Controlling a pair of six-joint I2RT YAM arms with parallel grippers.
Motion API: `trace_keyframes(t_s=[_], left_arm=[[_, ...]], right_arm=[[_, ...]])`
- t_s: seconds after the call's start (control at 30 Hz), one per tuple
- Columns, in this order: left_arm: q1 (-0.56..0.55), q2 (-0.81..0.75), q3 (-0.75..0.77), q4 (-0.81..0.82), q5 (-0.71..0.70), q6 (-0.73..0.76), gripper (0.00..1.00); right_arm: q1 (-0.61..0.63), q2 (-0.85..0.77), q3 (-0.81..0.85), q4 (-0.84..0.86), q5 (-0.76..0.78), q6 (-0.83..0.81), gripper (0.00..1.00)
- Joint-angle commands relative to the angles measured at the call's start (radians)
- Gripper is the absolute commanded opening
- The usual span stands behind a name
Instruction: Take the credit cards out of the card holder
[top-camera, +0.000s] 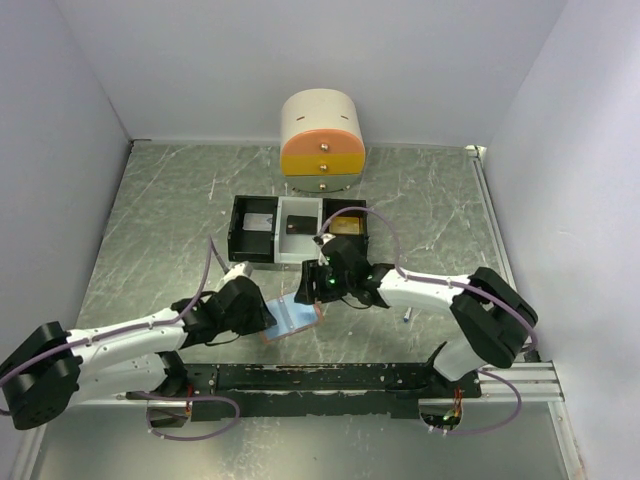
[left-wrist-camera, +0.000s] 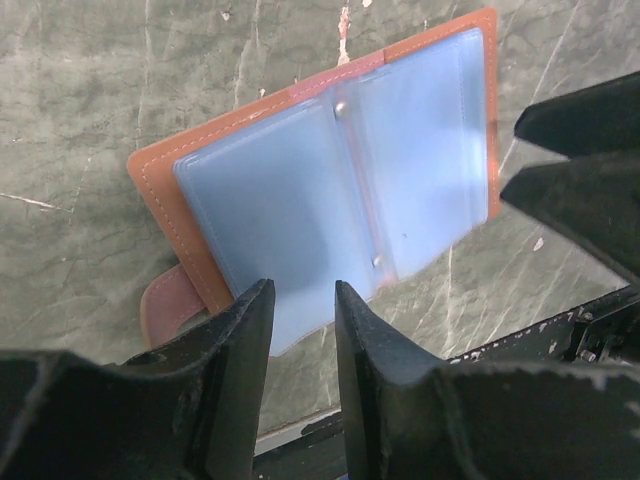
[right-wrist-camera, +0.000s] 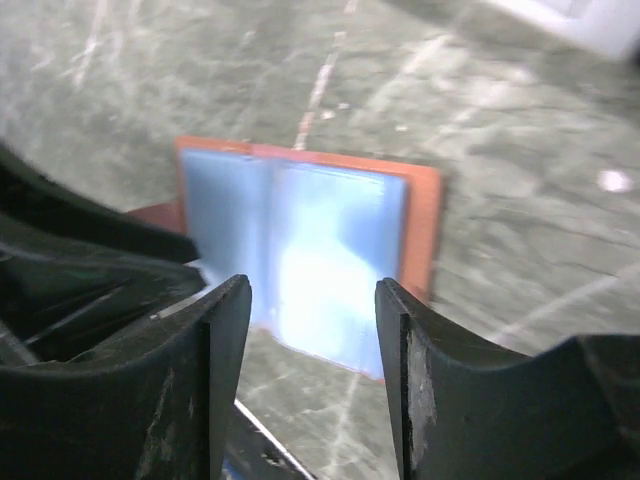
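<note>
Nearest, along the front edge of the table (top-camera: 160, 220), a black metal rail (top-camera: 330, 378) with both arm bases bolted on.

From the left base, a white-and-black arm stretched low and forward toward the middle, wrist angled down. Left gripper (left-wrist-camera: 303, 300) matte black with wedge-shaped fingers, standing partly open, with the near corner of a blue plastic sleeve showing in the gap. Touching it or not: impossible to tell.

Just beyond, on the marbled grey-green surface, the card holder (left-wrist-camera: 290, 190) spread open. Tan-brown stitched leather outside, glossy pale blue plastic pockets facing up, two small metal studs along the fold. A rounded brown closing tab (left-wrist-camera: 165, 305) poking out at one edge.

From the right base, the second arm bent sharply at the elbow and folded back leftward, wrist over the holder's far side. Right gripper (right-wrist-camera: 312, 300) spread wide, holding nothing, fingers hanging above the blue pockets.

Farther back, a row of shallow rectangular compartment trays (top-camera: 237, 232), black, white, black. Three credit cards (top-camera: 298, 224) lying flat there, one to a compartment: light grey left, black middle, orange-gold right. All well apart from the holder.

Farthest, near the back wall, a small round-topped drawer cabinet (top-camera: 322, 145): cream top, an orange drawer, a yellow drawer, tiny knobs.
</note>
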Motion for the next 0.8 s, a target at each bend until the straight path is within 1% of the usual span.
trace_keyframes(t_s=[0.0,0.07,0.17,0.27,0.4,0.5,0.6,0.67,0.7,0.77], left_arm=[[-0.003,-0.056,-0.022,-0.023,-0.035,-0.007,0.42],[-0.004,-0.070,-0.030,-0.008,-0.032,-0.009,0.43],[-0.005,-0.077,-0.031,-0.006,-0.030,-0.007,0.43],[-0.004,-0.065,-0.023,-0.018,-0.031,-0.002,0.43],[-0.003,-0.031,-0.026,0.003,-0.015,0.003,0.43],[-0.003,0.005,-0.023,0.026,0.003,0.013,0.43],[-0.004,0.046,-0.014,0.040,0.016,0.022,0.42],[-0.004,0.070,-0.009,0.051,0.024,0.027,0.41],[-0.004,0.083,-0.008,0.057,0.028,0.028,0.41],[-0.004,0.092,-0.006,0.060,0.031,0.030,0.40]], right_arm=[[-0.011,0.006,0.036,-0.188,0.150,-0.099,0.54],[-0.010,0.029,0.031,-0.166,0.099,-0.101,0.51],[-0.006,0.039,-0.005,-0.080,0.008,-0.073,0.47],[-0.003,0.050,-0.023,-0.047,-0.007,-0.047,0.43],[-0.002,0.067,-0.021,-0.048,0.001,-0.042,0.38],[-0.003,0.084,-0.024,-0.033,-0.026,-0.033,0.31],[-0.003,0.097,-0.049,0.067,-0.122,0.020,0.22],[-0.003,0.101,-0.073,0.156,-0.179,0.068,0.18],[-0.003,0.101,-0.080,0.188,-0.191,0.092,0.17],[-0.002,0.094,-0.089,0.229,-0.196,0.129,0.09]])
